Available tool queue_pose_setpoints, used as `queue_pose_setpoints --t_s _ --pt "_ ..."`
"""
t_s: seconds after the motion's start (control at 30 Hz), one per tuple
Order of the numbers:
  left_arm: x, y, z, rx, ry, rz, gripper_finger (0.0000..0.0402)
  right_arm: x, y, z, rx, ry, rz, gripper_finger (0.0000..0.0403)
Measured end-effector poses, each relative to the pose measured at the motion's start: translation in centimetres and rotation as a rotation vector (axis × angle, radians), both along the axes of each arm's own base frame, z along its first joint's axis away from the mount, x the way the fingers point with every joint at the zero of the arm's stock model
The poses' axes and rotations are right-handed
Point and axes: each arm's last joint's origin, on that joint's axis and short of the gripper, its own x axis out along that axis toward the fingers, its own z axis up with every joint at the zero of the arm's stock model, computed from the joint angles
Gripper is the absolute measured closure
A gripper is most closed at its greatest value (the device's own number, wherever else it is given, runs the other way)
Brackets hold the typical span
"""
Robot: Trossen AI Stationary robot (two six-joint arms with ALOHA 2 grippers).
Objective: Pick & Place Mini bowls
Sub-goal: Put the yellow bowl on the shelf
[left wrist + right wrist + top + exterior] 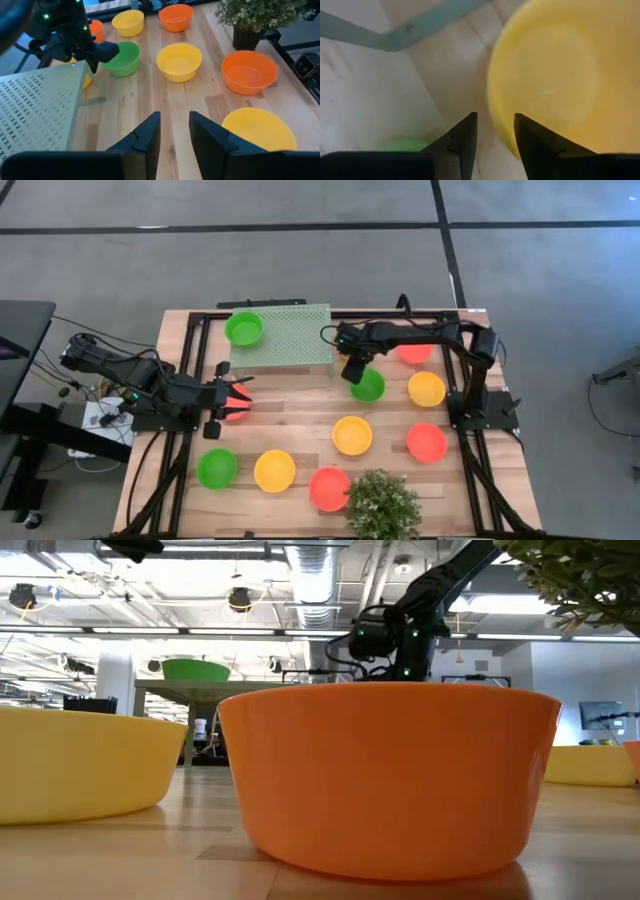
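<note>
Three mini bowls [274,470] are waiting in the front row beside the potted plant [382,505], with more scattered mid-table. Further back, the left gripper [175,131] is hovering by a red-orange bowl [236,411], fingers narrowly parted on nothing, while the right gripper [352,373] is hanging at the rim of a yellow bowl [370,388], jaws spread and empty. This looks like the reach before a pick, so next the right gripper needs to straddle that rim, pinch it and likely carry it back to the perforated stand [295,335], where one green bowl [243,328] is already sitting.
</note>
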Motion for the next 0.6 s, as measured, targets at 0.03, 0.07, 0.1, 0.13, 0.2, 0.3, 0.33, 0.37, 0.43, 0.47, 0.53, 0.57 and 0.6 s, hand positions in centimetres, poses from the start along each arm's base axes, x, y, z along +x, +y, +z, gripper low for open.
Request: queue_pose_setpoints --t_s 0.03,0.07,0.1,0.13,0.2,0.3,0.33,0.37,0.43,0.47,0.53,0.57,0.6 --pt "0.0 0.0 0.0 0.0 0.0 0.0 0.0297 0.0 -0.1 0.0 -0.004 0.002 -0.003 0.0294" --pt "0.0 0.0 0.0 -0.001 -0.002 0.0 0.0297 0.0 -0.1 0.0 -0.008 0.006 -0.005 0.0305" --pt "0.0 0.0 0.0 -0.002 -0.003 0.0 0.0297 -0.1 -0.1 0.0 -0.009 0.011 -0.007 0.0317" --pt "0.0 0.0 0.0 -0.002 -0.004 0.0 0.0297 -0.2 -0.2 0.0 -0.007 0.013 -0.011 0.0332" --pt "0.0 0.0 0.0 -0.003 -0.006 0.0 0.0297 -0.2 -0.3 0.0 -0.007 0.011 -0.017 0.0365" --pt "0.0 0.0 0.1 -0.003 -0.007 0.0 0.0297 -0.3 -0.4 0.0 -0.006 0.014 -0.023 0.0394" --pt "0.0 0.0 0.1 -0.003 -0.007 0.0 0.0297 -0.3 -0.3 0.1 -0.005 0.015 -0.02 0.0392" --pt "0.0 0.0 0.1 -0.004 -0.007 0.0 0.0297 -0.3 -0.2 0.1 -0.001 0.026 -0.017 0.0389" --pt "0.0 0.0 0.1 -0.004 -0.009 0.0 0.0297 -0.3 0.2 0.6 0.016 0.066 -0.009 0.0389" --pt "0.1 0.0 0.1 -0.005 -0.011 0.0 0.0297 -0.2 0.4 1.0 0.021 0.079 -0.003 0.0393" --pt "0.1 0.0 0.1 -0.006 -0.012 0.0 0.0297 0.1 0.9 1.9 0.032 0.099 0.006 0.0398" --pt "0.1 0.0 0.1 -0.006 -0.013 0.0 0.0297 0.3 1.2 2.4 0.036 0.108 0.006 0.0398" --pt "0.1 0.0 0.1 -0.006 -0.012 0.0 0.0297 0.5 1.4 3.0 0.04 0.113 0.005 0.0396"
